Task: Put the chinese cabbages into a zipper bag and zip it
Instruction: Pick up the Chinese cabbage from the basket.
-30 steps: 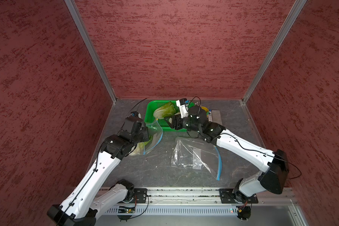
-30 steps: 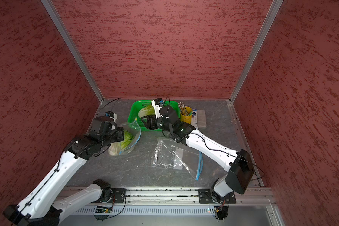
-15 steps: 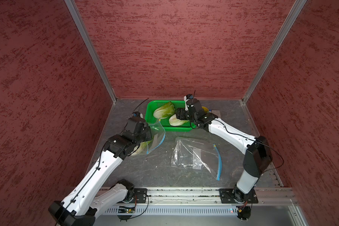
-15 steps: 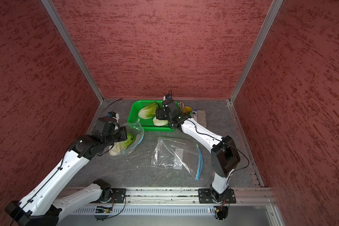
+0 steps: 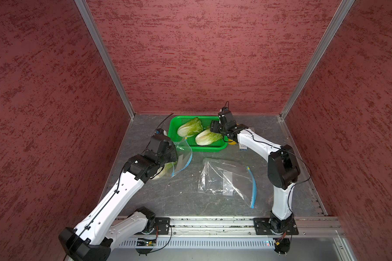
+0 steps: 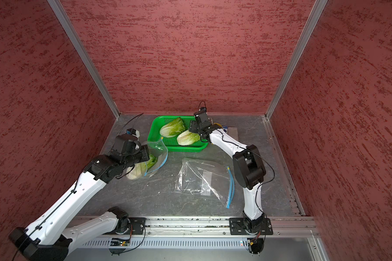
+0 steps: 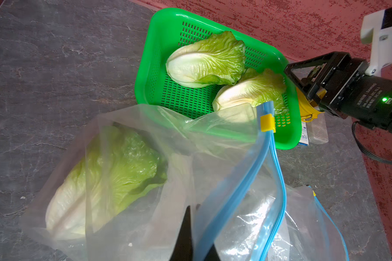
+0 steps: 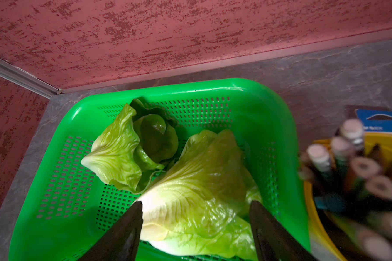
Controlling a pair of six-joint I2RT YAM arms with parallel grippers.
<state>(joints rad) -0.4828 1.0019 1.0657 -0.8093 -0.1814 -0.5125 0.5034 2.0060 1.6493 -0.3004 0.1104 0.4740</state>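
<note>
One chinese cabbage (image 7: 113,171) lies inside a clear zipper bag (image 7: 213,158) with a blue zip strip and a yellow slider (image 7: 267,122). My left gripper (image 7: 194,210) is shut on that bag's rim and holds its mouth up towards the green basket (image 5: 209,149). The other two cabbages lie in the basket, one further back (image 8: 122,156) and one nearer (image 8: 197,180). My right gripper (image 8: 196,203) is open just above the nearer cabbage, a finger on each side of its leafy end. In both top views this gripper (image 5: 214,130) is at the basket's right side.
A second clear zipper bag (image 6: 204,178) lies flat on the grey table in front of the right arm. A yellow cup of pencils (image 8: 358,171) and a blue-labelled packet (image 8: 380,123) stand just right of the basket. Red walls enclose the table.
My right arm has stretched back over the basket, to the nearer cabbage, and its jaws have widened. My left gripper has kept its hold on the bag and shifted slightly.
</note>
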